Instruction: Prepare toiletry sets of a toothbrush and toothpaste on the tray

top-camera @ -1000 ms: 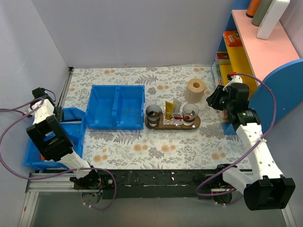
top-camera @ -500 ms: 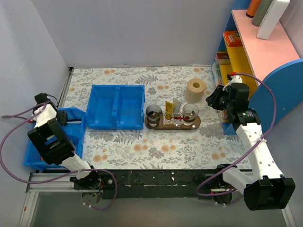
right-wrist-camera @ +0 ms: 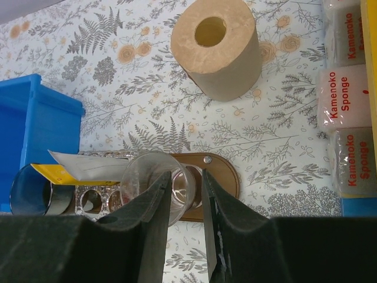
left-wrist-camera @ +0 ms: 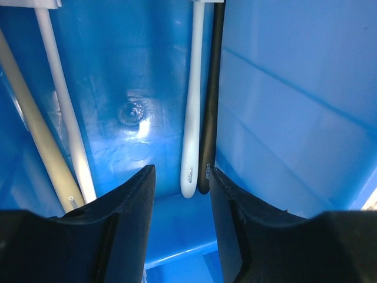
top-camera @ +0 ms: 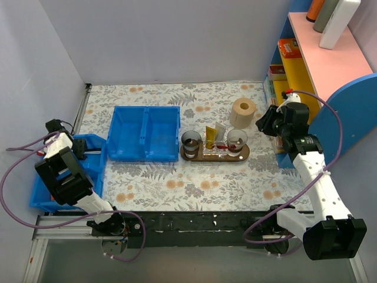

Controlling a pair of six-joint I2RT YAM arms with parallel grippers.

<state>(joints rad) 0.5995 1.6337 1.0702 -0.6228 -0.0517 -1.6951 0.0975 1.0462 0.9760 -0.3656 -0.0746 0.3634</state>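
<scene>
While the left gripper (left-wrist-camera: 181, 177) hung inside a blue bin (left-wrist-camera: 294, 88) at the left edge of the surface (top-camera: 194, 183), its jaws stood well apart with nothing between them. Below the gap lay the butt ends of a white toothbrush (left-wrist-camera: 192, 118) and a black toothbrush (left-wrist-camera: 211, 106), side by side and touching along their handles, close to the bin's right wall. A second white handle (left-wrist-camera: 62, 106) and a beige handle (left-wrist-camera: 32, 124) lay at a slant by the left wall. No brush heads showed in the wrist view.

Near the middle of the surface lay the tray (top-camera: 244, 154), just right of a double bin (top-camera: 144, 132). On it the toothpaste (top-camera: 210, 137) stood upright between a left cup (top-camera: 191, 143) and a right cup (top-camera: 236, 140), with a pale flat tube (top-camera: 220, 131) just beside it.

The right gripper (right-wrist-camera: 185, 183) hovered above the tray's right end, near the shelf (top-camera: 330, 65). Its jaws were parted by a narrow gap and held nothing. In the wrist view the right cup's rim showed through that gap, below the fingers and apart from them. A paper roll (right-wrist-camera: 215, 47) stood on its end behind the tray, and sponge packets (right-wrist-camera: 347, 100) sat along the right edge.
</scene>
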